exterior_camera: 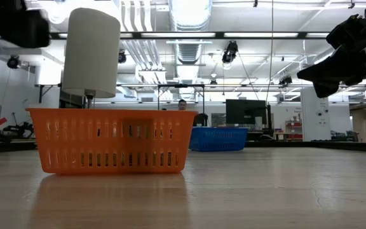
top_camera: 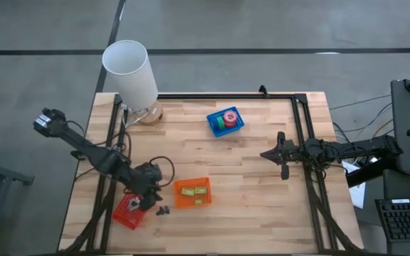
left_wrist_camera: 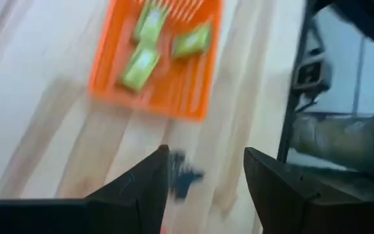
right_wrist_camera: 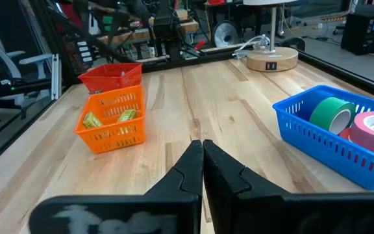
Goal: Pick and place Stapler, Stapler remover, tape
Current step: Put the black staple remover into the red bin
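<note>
Both arms were dark, near-black, built of jointed segments with bulkier housings at the joints. The left arm (top_camera: 84, 149) ended in a blocky rear housing, with dark cables looping near its wrist. The right arm (top_camera: 347, 151) was slimmer along its length. Each gripper carried two matte black, wedge-shaped fingers (left_wrist_camera: 271, 185) with angular faceted faces.

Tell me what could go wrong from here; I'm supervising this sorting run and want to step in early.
1. The left gripper is moving, part open, well above the table, and a small dark object, possibly a staple remover, lies on the wood between the red basket and the orange basket. It may have missed its basket.
2. A grab there could nudge either basket.
3. The lamp stands close behind the left arm; a wide swing could clip it.
</note>
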Tool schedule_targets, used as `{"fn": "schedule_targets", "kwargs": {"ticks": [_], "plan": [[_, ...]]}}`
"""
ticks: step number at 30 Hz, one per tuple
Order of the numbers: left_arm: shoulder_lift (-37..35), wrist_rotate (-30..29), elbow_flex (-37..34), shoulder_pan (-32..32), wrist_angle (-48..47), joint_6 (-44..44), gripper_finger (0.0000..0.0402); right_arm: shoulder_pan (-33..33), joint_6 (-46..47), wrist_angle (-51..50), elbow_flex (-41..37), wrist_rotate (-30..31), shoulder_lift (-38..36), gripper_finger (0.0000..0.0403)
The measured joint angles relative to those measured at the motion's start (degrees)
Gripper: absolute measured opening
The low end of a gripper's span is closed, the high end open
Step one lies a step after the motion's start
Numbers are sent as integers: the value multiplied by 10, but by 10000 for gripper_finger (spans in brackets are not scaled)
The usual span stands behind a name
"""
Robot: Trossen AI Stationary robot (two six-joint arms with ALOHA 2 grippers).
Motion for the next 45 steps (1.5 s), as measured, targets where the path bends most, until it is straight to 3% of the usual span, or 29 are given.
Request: {"fn": "schedule_targets", "kwargs": {"ticks": [5, 13, 20, 30, 37, 41, 45], "plan": [[24, -6, 1, 6, 57, 33, 198, 0, 0, 0, 0, 0, 0, 9], [110, 12, 1, 6, 62, 3, 198, 0, 0, 0, 0, 0, 0, 8], [186, 100, 1, 6, 63, 3, 197, 0, 0, 0, 0, 0, 0, 9], [259, 114, 1, 6, 62, 32, 197, 0, 0, 0, 0, 0, 0, 8], [269, 147, 1, 6, 62, 41, 195, 0, 0, 0, 0, 0, 0, 9], [269, 158, 1, 6, 62, 43, 174, 0, 0, 0, 0, 0, 0, 9], [269, 163, 1, 6, 62, 69, 125, 0, 0, 0, 0, 0, 0, 9]]}}
